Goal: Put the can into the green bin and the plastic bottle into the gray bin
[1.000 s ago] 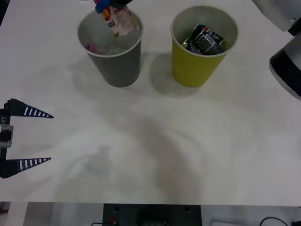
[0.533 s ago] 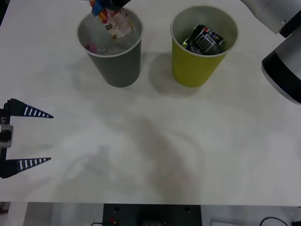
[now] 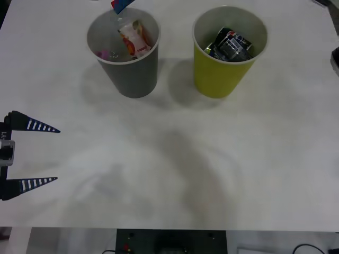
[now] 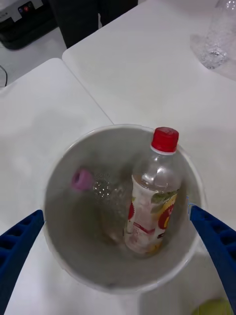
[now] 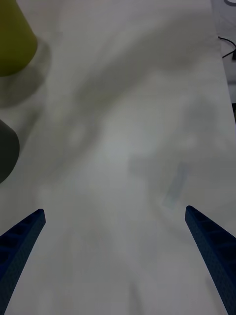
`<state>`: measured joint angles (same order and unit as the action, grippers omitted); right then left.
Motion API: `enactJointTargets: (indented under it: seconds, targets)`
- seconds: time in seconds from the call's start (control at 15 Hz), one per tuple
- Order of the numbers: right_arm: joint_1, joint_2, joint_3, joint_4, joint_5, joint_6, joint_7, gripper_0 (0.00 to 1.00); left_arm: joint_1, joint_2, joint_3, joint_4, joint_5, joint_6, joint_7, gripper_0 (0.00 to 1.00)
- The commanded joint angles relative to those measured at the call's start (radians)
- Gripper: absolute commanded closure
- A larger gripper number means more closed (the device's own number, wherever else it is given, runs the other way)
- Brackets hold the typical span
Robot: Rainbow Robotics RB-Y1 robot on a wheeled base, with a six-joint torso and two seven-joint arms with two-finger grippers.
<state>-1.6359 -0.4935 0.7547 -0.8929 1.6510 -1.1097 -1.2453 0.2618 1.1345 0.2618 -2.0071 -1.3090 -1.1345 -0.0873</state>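
The plastic bottle point(image 4: 150, 197) stands leaning inside the gray bin point(image 3: 132, 79) at the far left, beside a small pink-capped bottle point(image 4: 93, 182), and the can point(image 3: 230, 45) lies in the green bin point(image 3: 220, 76) at the far right. The right gripper point(image 4: 118, 246) hangs above the gray bin, fingers wide apart and holding nothing. The left gripper point(image 3: 32, 154) waits at the near left, also spread apart. Both placings look done; I judge the next move is only lifting the right arm clear without touching the rim
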Motion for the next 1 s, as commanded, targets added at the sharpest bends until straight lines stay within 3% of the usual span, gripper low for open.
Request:
enactJointTargets:
  seconds: [0.07, 0.27, 0.6, 1.0]
  targets:
    - [0.011, -0.099, -0.006, -0.011, -0.165, -0.079, 0.090, 0.00, 0.000, 0.000, 0.000, 0.000, 0.000, 0.000, 0.000, 0.02]
    - [0.073, -0.220, -0.057, -0.107, -0.237, -0.165, 0.119, 0.00, 0.000, 0.000, 0.000, 0.000, 0.000, 0.000, 0.000, 0.02]
    - [0.249, -0.428, -0.137, -0.393, -0.298, -0.179, 0.119, 0.00, 0.000, 0.000, 0.000, 0.000, 0.000, 0.000, 0.000, 0.02]
    - [0.619, -0.623, -0.391, -0.748, -0.349, -0.196, 0.208, 0.00, 0.000, 0.000, 0.000, 0.000, 0.000, 0.000, 0.000, 0.02]
